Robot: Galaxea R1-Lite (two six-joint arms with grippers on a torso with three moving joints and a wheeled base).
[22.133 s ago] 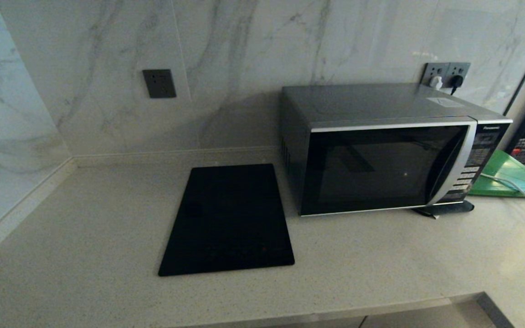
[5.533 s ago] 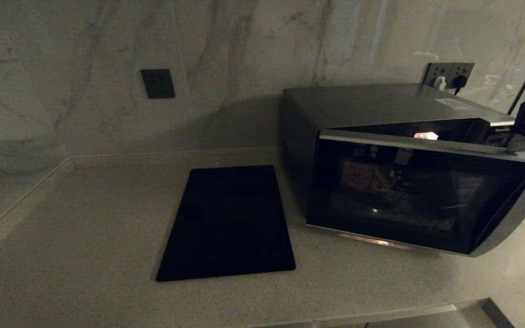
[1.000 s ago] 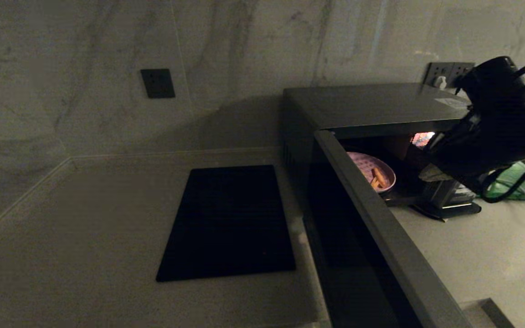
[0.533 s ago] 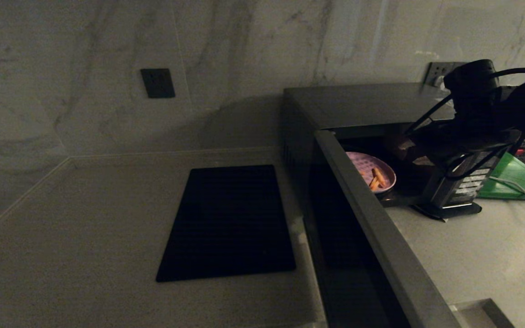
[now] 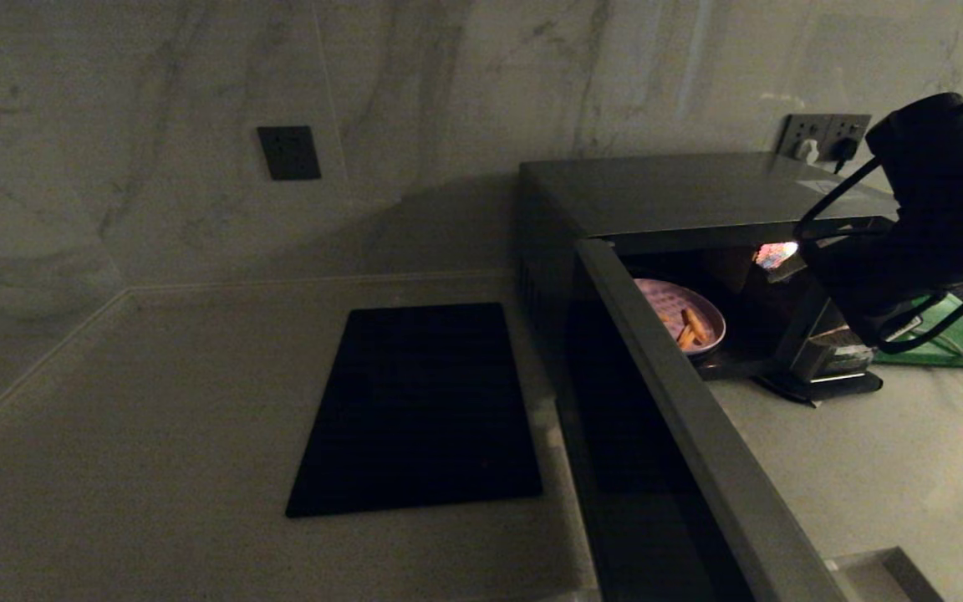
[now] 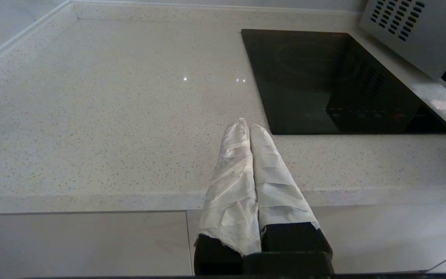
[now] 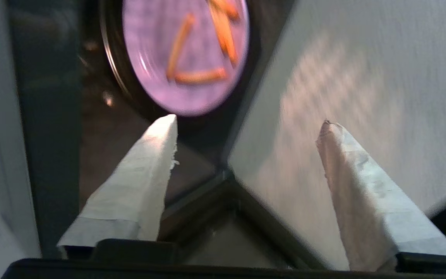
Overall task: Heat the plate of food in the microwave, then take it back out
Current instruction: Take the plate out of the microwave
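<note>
While the plate of food point(image 5: 684, 322) sits inside the microwave point(image 5: 682, 196), on the floor of the lit cavity, the door point(image 5: 682, 435) is swung wide open toward the camera and hides the near part of the plate's rim in the head view. A few orange sticks lie on the lavender plate. The right arm reaches in from the right, its dark wrist held at the cavity's mouth in front of the button panel. In the right wrist view the right gripper point(image 7: 246, 124) has its two wrapped fingers point(image 7: 157, 155) spread wide with nothing between them; the plate point(image 7: 186, 58) lies beyond the fingertips, apart from both, nearer one finger than the other. That view is somewhat smeared, but the plate's edge and the cavity wall are easy to make out. From the head view the gripper's fingers are partly hidden behind the wrist. The left gripper point(image 6: 246, 126) hangs idle over the counter edge point(image 6: 91, 201), its fingers pressed together on nothing, near the black cooktop point(image 6: 335, 81).
</note>
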